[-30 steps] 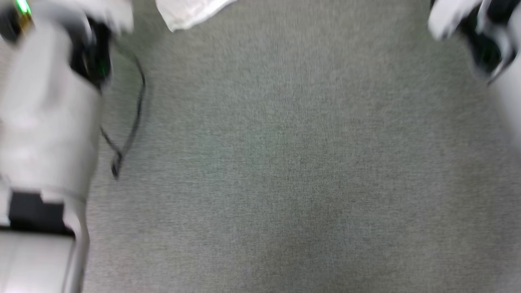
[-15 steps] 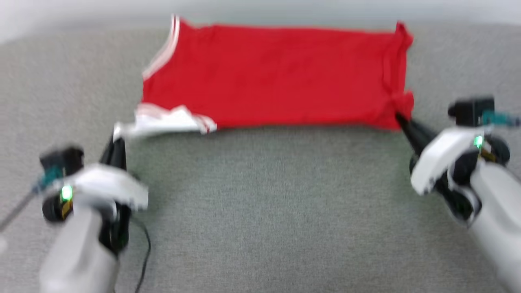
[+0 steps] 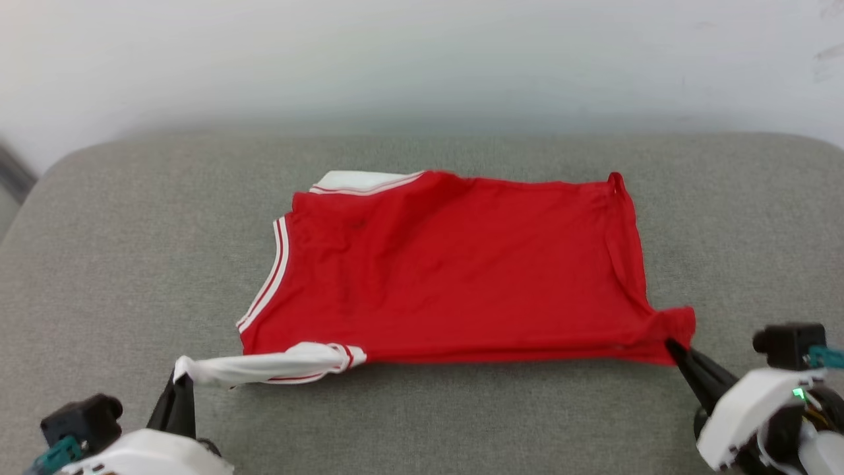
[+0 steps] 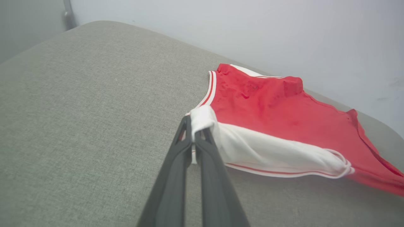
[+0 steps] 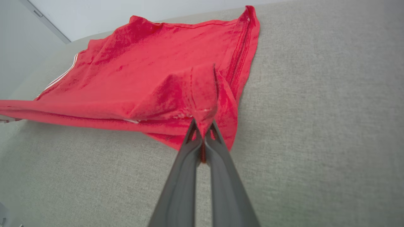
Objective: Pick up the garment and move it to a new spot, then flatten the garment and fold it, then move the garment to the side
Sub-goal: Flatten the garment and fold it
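The garment (image 3: pixel 455 264), a red jersey with white panels and striped trim, lies spread on the grey cushioned surface (image 3: pixel 132 231), folded over itself. My left gripper (image 3: pixel 179 381) is shut on a stretched white corner (image 4: pixel 202 118) at the near left. My right gripper (image 3: pixel 674 346) is shut on the red near-right corner (image 5: pixel 202 107), which is lifted slightly off the surface. The numerals are hidden. In the left wrist view the garment (image 4: pixel 284 110) stretches away to the right, and in the right wrist view the garment (image 5: pixel 151 69) spreads away to the left.
A pale wall (image 3: pixel 422 59) rises behind the cushioned surface. Bare grey fabric (image 3: pixel 461 422) lies between my two grippers, and more (image 3: pixel 745 231) to the right of the garment. The surface's rounded left edge (image 3: pixel 33 191) drops off at the far left.
The head camera has tilted up from bare fabric to the whole garment and the wall. Both grippers keep hold of the near corners; the garment now lies lower in the picture.
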